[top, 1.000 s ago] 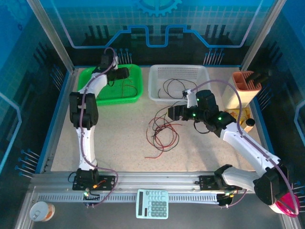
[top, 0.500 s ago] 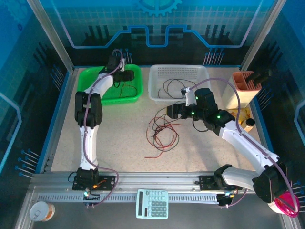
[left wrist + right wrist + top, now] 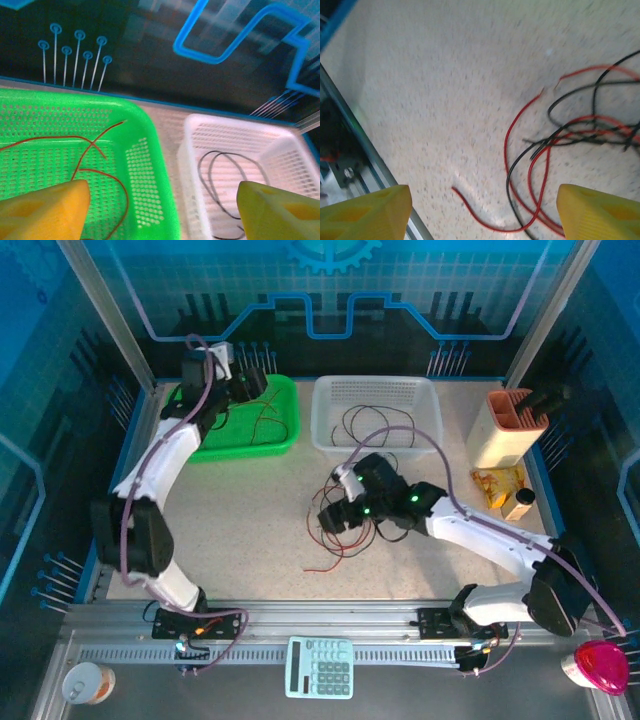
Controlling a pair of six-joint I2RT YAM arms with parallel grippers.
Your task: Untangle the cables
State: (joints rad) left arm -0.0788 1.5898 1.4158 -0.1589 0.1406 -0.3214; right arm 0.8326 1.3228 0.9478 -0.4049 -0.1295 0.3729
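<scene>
Sitting beyond the cables (image 3: 560,136): green basket (image 3: 245,450); white basket (image 3: 380,390) (both perforated, apart).

Right tool (image 3: 480,214) wide open, nothing between the jaws, hovering over the desk (image 3: 435,75). Red/black cables (image 3: 570,134) tangled on the right, lying flat. One red end curls loose just left of the tangle. Alu rail (image 3: 375,165) at the left edge.

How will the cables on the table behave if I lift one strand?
Probably floppy: the cables lie in thin, loose loops. Likely light, so they may slide on the smooth table. Red and black strands cross, so neighbours could drag along.
</scene>
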